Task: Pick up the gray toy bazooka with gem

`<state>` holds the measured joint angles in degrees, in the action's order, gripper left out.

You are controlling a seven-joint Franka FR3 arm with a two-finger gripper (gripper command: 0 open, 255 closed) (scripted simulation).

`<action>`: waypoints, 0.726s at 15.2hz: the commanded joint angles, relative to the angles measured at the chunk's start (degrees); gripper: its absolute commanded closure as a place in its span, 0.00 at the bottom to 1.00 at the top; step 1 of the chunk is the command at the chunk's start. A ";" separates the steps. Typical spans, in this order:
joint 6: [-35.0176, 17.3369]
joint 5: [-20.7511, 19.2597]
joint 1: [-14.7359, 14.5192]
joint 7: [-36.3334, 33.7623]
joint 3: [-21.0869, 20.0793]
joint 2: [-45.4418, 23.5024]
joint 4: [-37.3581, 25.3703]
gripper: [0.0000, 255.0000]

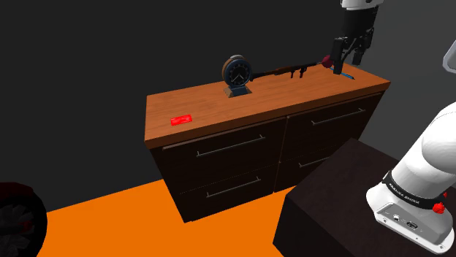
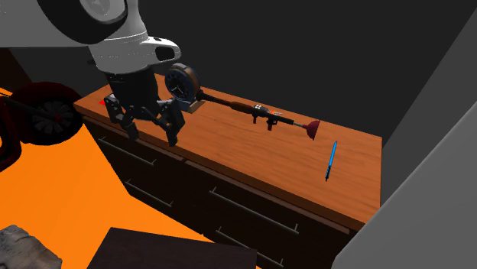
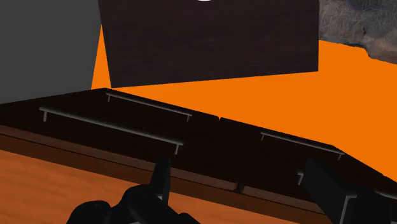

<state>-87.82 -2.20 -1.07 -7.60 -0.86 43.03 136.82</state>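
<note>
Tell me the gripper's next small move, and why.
Probably shift the open gripper back over the bazooka's middle before lowering: the wrist view faces the dresser's front edge, while the bazooka lies farther back beside the clock.

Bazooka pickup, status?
Jaws open, empty, off the target. Bazooka flat on dresser top, untouched. Clock crowds its thin end; blue pen lies apart.

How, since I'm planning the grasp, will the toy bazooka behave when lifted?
Likely stiff: the toy bazooka reads as one long, thin, straight tube. Grasped near its red end it would probably tilt. Its small downward grips may stop rolling.
</note>
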 commanded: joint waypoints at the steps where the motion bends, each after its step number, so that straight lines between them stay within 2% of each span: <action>1: 0.00 0.00 0.00 0.00 0.00 0.00 0.00 0.00; 6: -6.06 -5.69 -1.07 15.83 7.56 -3.86 0.25 0.00; 11: -12.72 -9.27 -2.73 31.28 14.73 -10.72 -2.31 0.00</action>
<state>-99.14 -10.83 -3.40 20.19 12.45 33.75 135.10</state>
